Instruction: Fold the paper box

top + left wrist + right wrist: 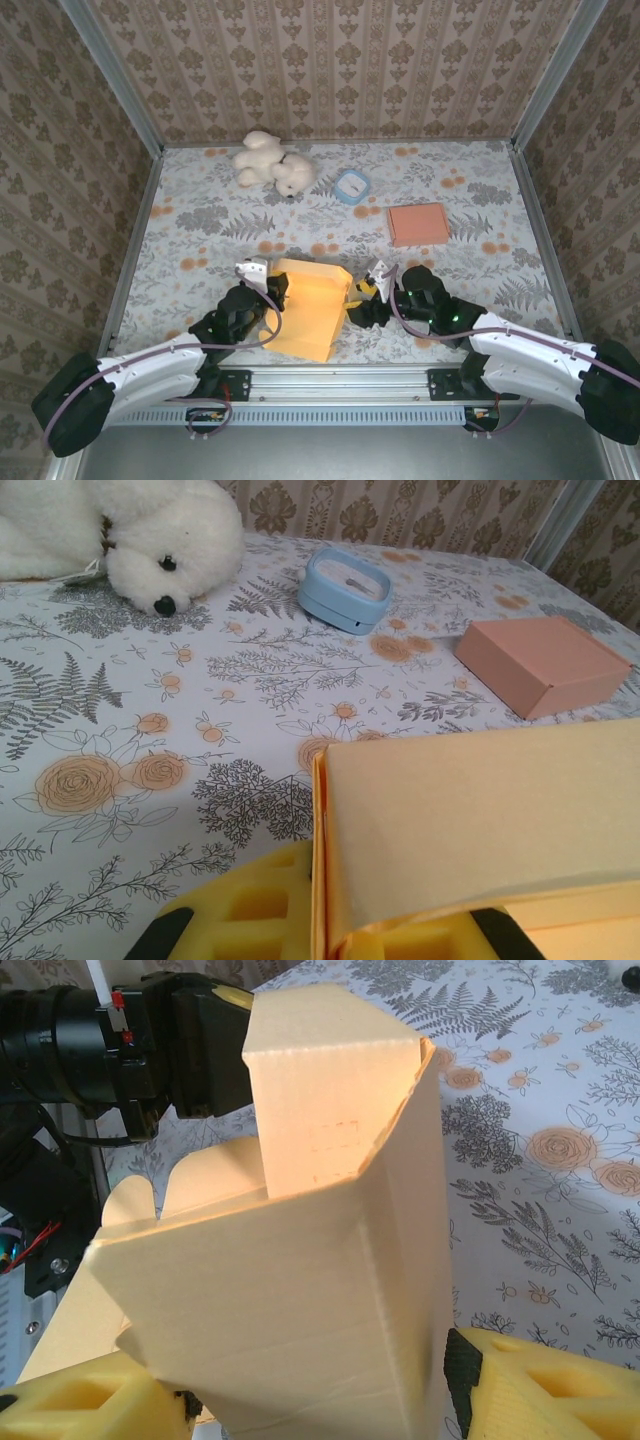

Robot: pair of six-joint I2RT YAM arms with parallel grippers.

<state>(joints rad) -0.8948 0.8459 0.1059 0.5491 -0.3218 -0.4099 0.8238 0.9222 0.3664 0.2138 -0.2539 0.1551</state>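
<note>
The paper box (310,305) is pale orange card, partly raised into shape, between the two arms near the front edge. My left gripper (262,285) is at its left side. In the left wrist view, the left gripper (325,920) is shut, its yellow fingers (230,915) pinching a thin upright wall of the paper box (480,820). My right gripper (362,295) is at the box's right side. In the right wrist view, the right gripper (320,1400) has its jaws wide around the paper box (300,1300). An upper flap stands up.
A closed pink box (418,223) lies at the back right. A round light-blue container (352,186) and a white plush toy (272,163) sit near the back wall. Patterned walls enclose the floral table (200,230) on three sides.
</note>
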